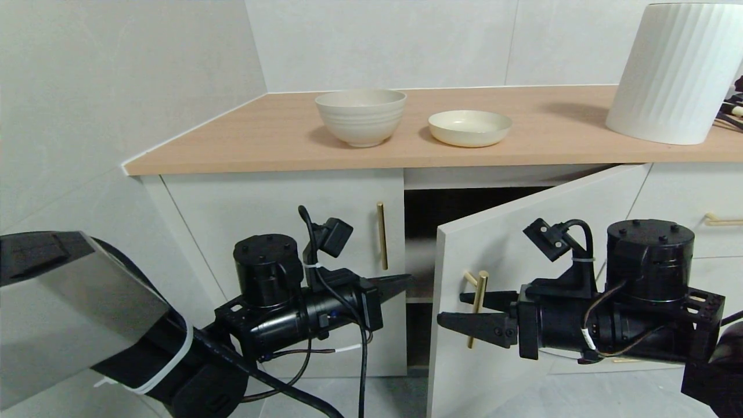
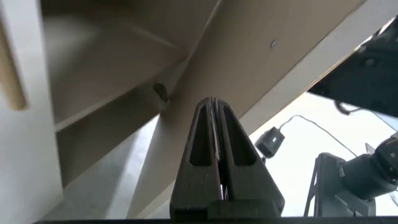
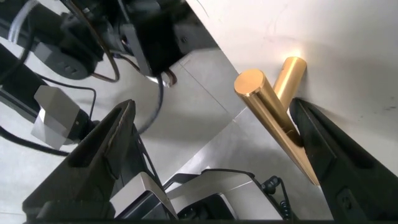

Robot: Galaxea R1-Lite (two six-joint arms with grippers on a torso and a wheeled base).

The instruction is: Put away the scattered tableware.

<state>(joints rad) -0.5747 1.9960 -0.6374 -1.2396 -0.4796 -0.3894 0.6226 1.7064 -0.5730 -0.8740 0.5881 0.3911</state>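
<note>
- Currently the right gripper (image 1: 458,310) is spread wide, with its two fingers on either side of the brass handle (image 1: 478,302) of the open cabinet door (image 1: 522,226).
- From the right wrist, the handle (image 3: 273,118) sits between the fingers (image 3: 115,149), close against one and well apart from the other. The gripper has no hold on it, and I cannot tell whether that finger touches it.
- Left gripper (image 1: 405,281) has its fingers pressed together with nothing between them. Its tip points into the gap at the door's free edge, just beside the right gripper.
- From the left wrist, the closed fingers (image 2: 213,109) aim at the door's inner face, with a cabinet shelf (image 2: 106,99) off to one side.
- Tableware: a cream ribbed bowl (image 1: 360,116) stands upright on the wooden counter (image 1: 232,139), above and beyond the left gripper. A shallow cream dish (image 1: 470,128) sits near the bowl, apart from it, above the right gripper.
- Neither gripper is near either piece.
- A tall white ribbed container (image 1: 676,72) stands on the counter, above and outboard of the right gripper.
- The shut neighbouring door carries a vertical brass pull (image 1: 381,235), just above the left gripper's tip.
</note>
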